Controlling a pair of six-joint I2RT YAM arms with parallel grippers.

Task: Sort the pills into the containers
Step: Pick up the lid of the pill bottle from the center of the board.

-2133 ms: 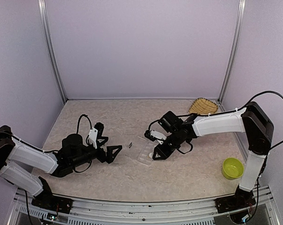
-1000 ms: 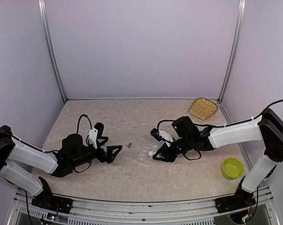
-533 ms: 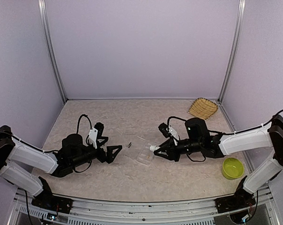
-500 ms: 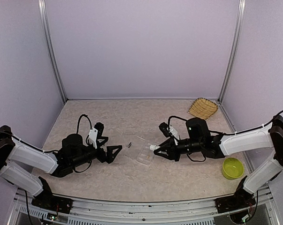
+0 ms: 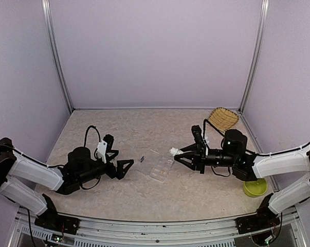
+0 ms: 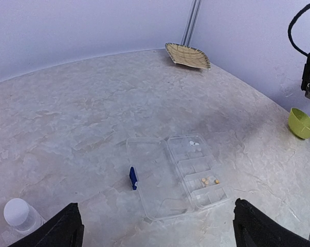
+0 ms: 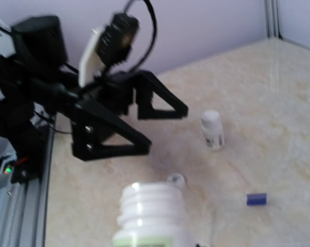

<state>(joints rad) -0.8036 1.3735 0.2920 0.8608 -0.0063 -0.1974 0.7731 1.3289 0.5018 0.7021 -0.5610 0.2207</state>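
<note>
Clear plastic, flat and rectangular, the compartment box (image 6: 198, 172) lies open near the middle of the beige marbled tabletop (image 5: 119, 134), between the two arms. In the left wrist view its hinged lid (image 6: 152, 180) lies flat to the left of the divided tray. The long axis of both halves runs away from that camera. The tray is split into a row of small cells. A few white pills (image 6: 193, 143) sit in the farthest cell, and small orange-yellow pills (image 6: 210, 180) sit in a cell toward the near end.

A small blue piece (image 6: 133, 178) lies just beside the lid's left edge. A small clear bottle with a white cap (image 6: 18, 213) stands further left.

The right gripper (image 5: 181, 154) is clenched on a white plastic bottle (image 7: 152, 216) with a ribbed, uncapped neck. The bottle is held on its side at the box's far right edge, mouth toward the left arm. The left gripper (image 5: 128, 168) sits low, left of the box, its black jaws spread wide and grasping nothing.

A woven straw basket (image 6: 187, 55) lies at the far right corner, and a lime-green bowl (image 6: 300, 128) stands at the near right.
</note>
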